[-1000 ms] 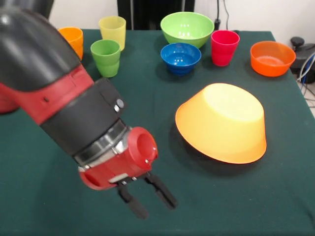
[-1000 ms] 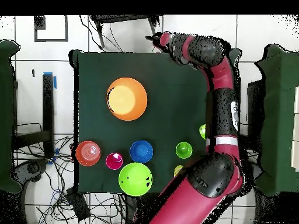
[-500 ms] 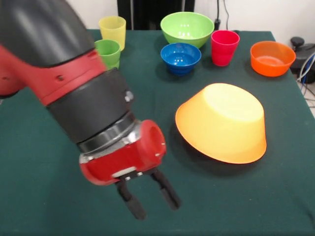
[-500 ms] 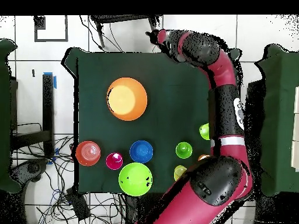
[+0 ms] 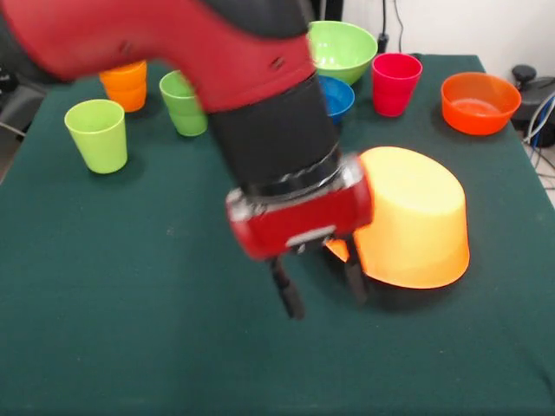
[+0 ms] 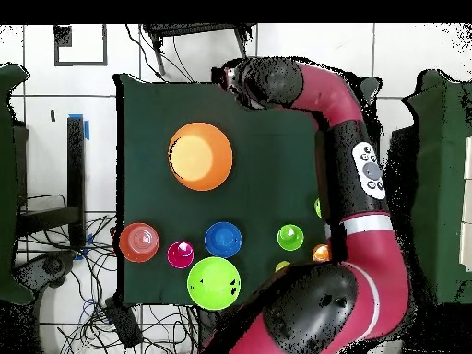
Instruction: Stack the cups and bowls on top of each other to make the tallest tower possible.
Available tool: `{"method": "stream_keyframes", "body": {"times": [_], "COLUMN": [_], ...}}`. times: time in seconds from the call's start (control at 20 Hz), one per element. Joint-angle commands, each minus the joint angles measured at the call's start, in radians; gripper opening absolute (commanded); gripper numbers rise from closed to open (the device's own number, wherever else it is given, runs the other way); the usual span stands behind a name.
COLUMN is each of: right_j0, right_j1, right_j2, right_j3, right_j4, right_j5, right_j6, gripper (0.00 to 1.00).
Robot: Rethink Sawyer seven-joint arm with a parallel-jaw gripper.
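The very large orange-yellow bowl lies upside down and tilted on the green cloth. My gripper hangs open just in front of its left rim, with nothing between its fingers. At the far side stand the light green bowl, the small blue bowl, partly behind my arm, the red-pink cup and the small red-orange bowl. The lime green cup, green cup and orange cup stand apart at the left.
My red and black arm crosses the middle of the front view and hides part of the table behind it. Cables hang off the table's right edge.
My arm has shifted a little to the right, bringing the open gripper up beside the big orange-yellow bowl. The lime green cup has come into view at the left.
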Motion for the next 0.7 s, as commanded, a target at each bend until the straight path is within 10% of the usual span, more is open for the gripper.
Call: {"method": "stream_keyframes", "body": {"times": [0.05, 0.7], "right_j0": [0.074, 0.174], "right_j1": [-0.261, -0.405], "right_j2": [-0.204, -0.319], "right_j3": [0.191, 0.395], "right_j4": [-0.103, -0.059], "right_j5": [0.008, -0.116], "right_j6": [0.129, 0.284], "gripper": [1.0, 1.0]}}
